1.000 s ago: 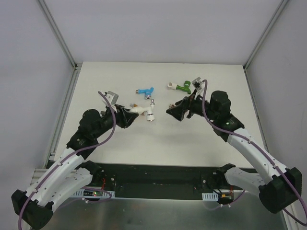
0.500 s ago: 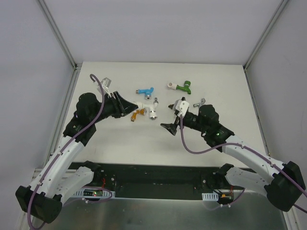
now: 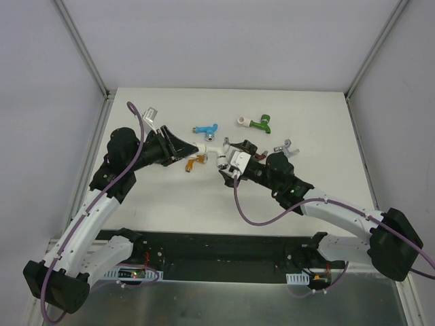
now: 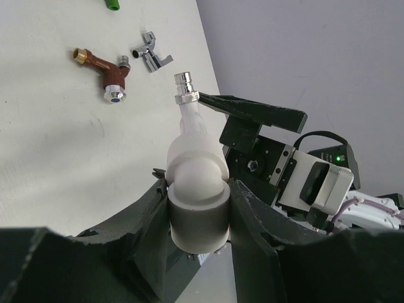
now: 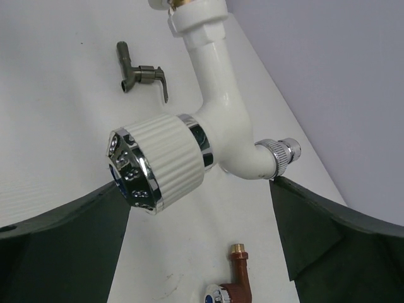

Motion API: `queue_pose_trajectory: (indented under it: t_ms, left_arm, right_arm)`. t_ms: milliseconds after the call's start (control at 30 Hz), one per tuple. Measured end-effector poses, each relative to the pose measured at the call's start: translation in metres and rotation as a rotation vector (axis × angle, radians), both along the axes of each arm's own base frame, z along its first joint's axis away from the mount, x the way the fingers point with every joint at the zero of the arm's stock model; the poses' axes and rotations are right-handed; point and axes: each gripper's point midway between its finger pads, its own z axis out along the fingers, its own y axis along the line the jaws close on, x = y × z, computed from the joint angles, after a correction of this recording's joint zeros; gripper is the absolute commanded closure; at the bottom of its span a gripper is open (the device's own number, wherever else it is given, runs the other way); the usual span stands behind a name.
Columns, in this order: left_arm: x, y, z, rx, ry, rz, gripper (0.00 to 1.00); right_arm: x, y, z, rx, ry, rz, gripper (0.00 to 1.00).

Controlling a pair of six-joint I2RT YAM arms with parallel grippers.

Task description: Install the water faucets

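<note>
My left gripper [image 3: 193,147] is shut on the white pipe fitting [image 4: 197,211] and holds it above the table. The white faucet [image 4: 189,123] stands in the fitting, with its silvery spout end [image 4: 185,88] pointing away. My right gripper [image 3: 225,160] is open. Its fingers [image 5: 76,233] stand on either side of the white faucet's ribbed knob [image 5: 163,161] and spout end [image 5: 278,151]. The orange faucet [image 3: 194,161] lies just below. The blue faucet [image 3: 205,129], green faucet [image 3: 259,123] and grey faucet [image 3: 285,146] lie further back. The brown faucet [image 4: 108,73] lies on the table.
The table's far edge meets the back wall [image 3: 231,41]. Metal frame posts [image 3: 81,47] stand at both back corners. The right arm's cable loops over the middle of the table. A dark strip [image 3: 224,248] with the arm bases runs along the near edge.
My left gripper has lifted the fitting and white faucet slightly. My right arm has swung left and lower, and its open fingers now bracket the white faucet.
</note>
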Motion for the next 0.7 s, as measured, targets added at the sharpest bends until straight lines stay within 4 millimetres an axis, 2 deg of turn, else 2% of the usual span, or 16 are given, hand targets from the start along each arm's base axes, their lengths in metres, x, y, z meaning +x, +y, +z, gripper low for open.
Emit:
queue_pose_trajectory:
  t_ms: [167,333,500,700]
  left_arm:
    - [0.0,-0.003,0.001,-0.015,0.012,-0.015,1.0]
    - [-0.002,-0.003,0.0,-0.002,-0.009,-0.041,1.0]
    - [-0.008,-0.007,-0.006,0.034,-0.04,-0.113,1.0]
    - [-0.009,-0.009,-0.011,0.09,-0.095,-0.192,1.0]
  right_arm:
    - [0.006,0.001,0.003,0.015,-0.028,-0.024,0.11]
    - [0.005,0.001,0.005,0.043,0.002,-0.018,0.37]
    - [-0.021,0.006,0.002,0.048,0.117,0.091,0.6]
    - [-0.032,0.001,0.001,0.052,0.303,0.14,0.87]
